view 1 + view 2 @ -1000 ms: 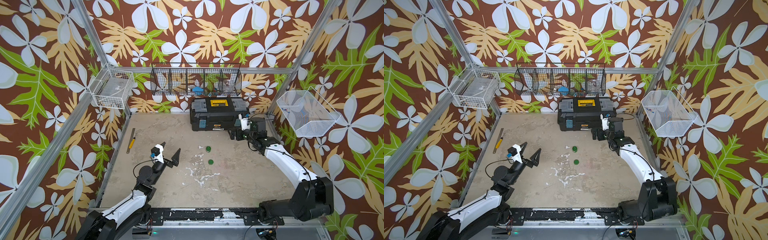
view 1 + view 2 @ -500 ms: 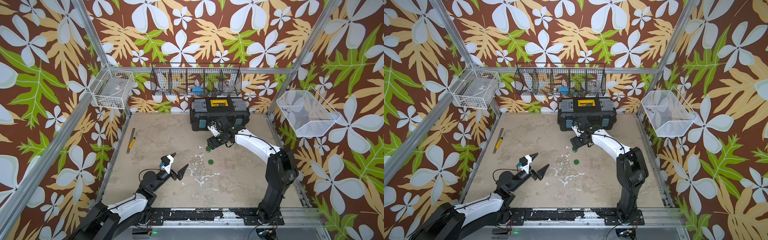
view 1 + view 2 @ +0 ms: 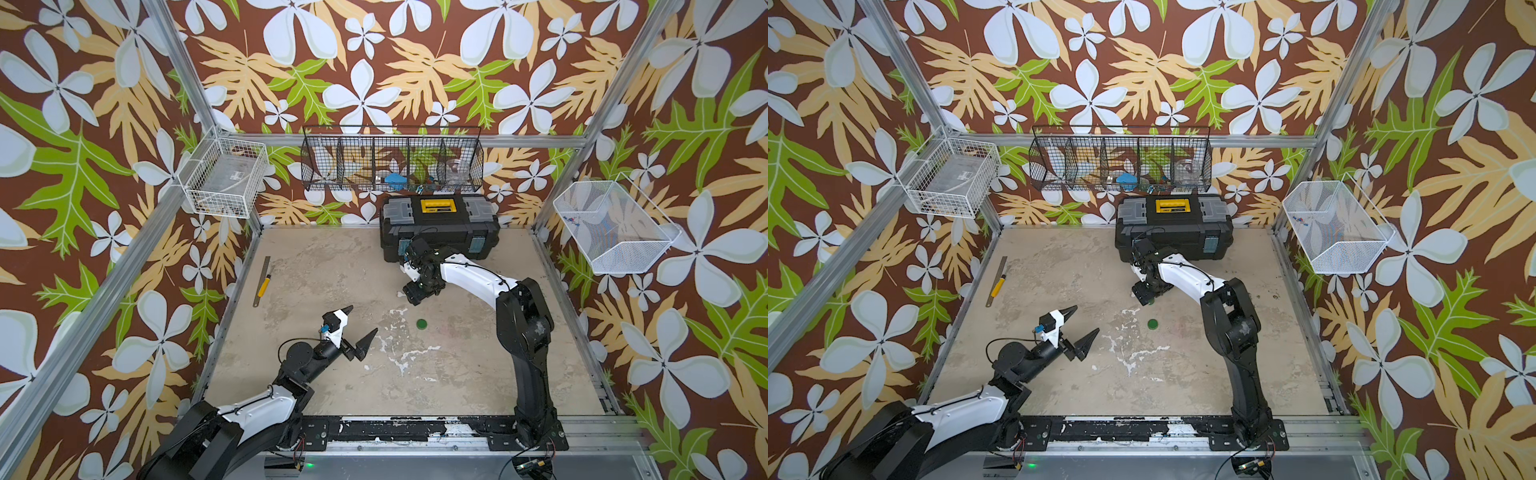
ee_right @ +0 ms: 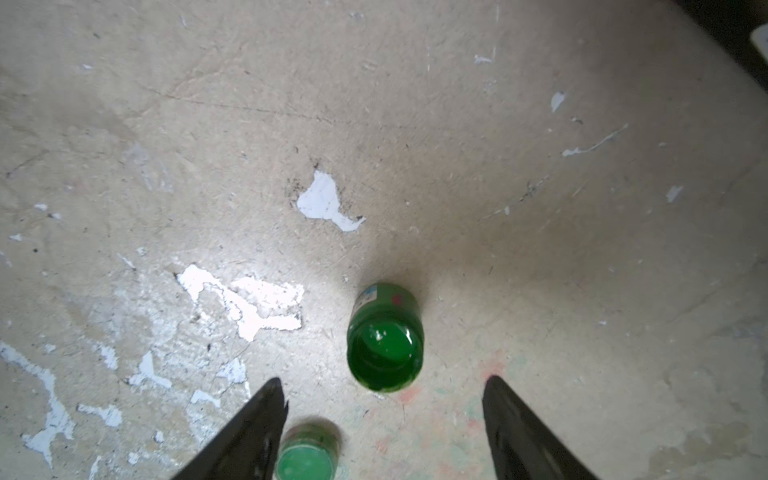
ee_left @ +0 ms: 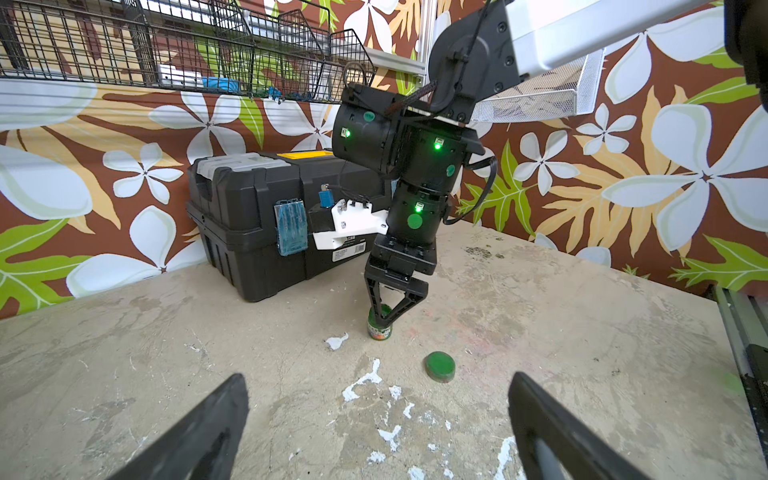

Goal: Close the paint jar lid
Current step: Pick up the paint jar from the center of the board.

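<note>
The paint jar point(image 4: 384, 336) is a small open pot of green paint, upright on the beige floor. My right gripper point(image 4: 383, 382) points down over it, open, one finger either side of the pot with gaps showing; the left wrist view shows those fingers point(image 5: 376, 299) straddling the paint jar point(image 5: 379, 330). In both top views the right gripper point(image 3: 411, 297) covers the pot. The lid point(image 3: 422, 323) is a flat green disc lying alone a little nearer the front, also showing as the lid point(image 5: 440, 365) and the lid point(image 4: 305, 455). My left gripper point(image 3: 364, 319) hovers open and empty left of it.
A black toolbox point(image 3: 440, 226) stands against the back wall just behind the right arm. A ruler with a yellow knife point(image 3: 262, 281) lies by the left edge. Wire baskets point(image 3: 392, 164) hang on the walls. White paint patches point(image 3: 399, 357) mark the floor.
My right arm has swung from beside the toolbox to above the paint jar, and its jaws have narrowed. My left arm has shifted slightly toward the middle, still open.
</note>
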Tool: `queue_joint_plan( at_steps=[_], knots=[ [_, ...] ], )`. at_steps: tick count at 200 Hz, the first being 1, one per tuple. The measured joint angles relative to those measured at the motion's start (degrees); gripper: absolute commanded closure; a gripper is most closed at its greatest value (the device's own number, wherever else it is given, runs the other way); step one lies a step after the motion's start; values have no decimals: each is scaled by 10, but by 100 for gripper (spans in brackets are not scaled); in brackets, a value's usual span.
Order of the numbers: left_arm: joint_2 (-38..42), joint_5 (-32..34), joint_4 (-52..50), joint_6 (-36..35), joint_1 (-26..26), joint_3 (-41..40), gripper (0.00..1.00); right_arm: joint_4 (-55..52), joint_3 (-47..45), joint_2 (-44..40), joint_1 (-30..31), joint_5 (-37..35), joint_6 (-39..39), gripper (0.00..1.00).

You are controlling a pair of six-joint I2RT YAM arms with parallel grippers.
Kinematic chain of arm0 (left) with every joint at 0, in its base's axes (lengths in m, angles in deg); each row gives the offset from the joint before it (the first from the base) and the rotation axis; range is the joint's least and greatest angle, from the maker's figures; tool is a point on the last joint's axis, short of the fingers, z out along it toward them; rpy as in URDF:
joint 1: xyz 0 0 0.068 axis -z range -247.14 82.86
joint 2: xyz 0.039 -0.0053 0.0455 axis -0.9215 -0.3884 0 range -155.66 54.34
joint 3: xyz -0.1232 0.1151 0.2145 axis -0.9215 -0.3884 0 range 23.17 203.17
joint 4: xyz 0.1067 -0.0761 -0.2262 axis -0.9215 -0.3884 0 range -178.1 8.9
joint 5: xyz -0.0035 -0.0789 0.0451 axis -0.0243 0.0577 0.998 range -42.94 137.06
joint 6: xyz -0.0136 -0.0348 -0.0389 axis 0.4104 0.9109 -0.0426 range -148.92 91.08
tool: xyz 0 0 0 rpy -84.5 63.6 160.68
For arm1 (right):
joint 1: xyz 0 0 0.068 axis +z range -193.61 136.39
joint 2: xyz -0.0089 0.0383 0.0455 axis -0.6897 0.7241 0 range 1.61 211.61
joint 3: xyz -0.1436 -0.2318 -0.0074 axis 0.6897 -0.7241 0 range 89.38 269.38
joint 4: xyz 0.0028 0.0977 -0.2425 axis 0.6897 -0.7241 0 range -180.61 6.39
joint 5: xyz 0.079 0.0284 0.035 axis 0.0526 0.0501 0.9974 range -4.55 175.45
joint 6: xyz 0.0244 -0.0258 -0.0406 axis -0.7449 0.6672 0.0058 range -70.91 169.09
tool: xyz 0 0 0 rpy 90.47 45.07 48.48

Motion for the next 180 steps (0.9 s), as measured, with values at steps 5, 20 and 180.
queue_joint_plan(
  at_steps=[5, 20, 180],
  knots=[
    [-1, 0, 0, 0, 0, 0, 2, -2, 3, 4, 1, 0, 0, 30],
    [-5, 0, 0, 0, 0, 0, 2, -8, 12, 13, 1, 0, -1, 34],
    [-9, 0, -1, 2, 0, 8, 3, -32, 45, 66, 1, -2, -1, 56]
  ],
)
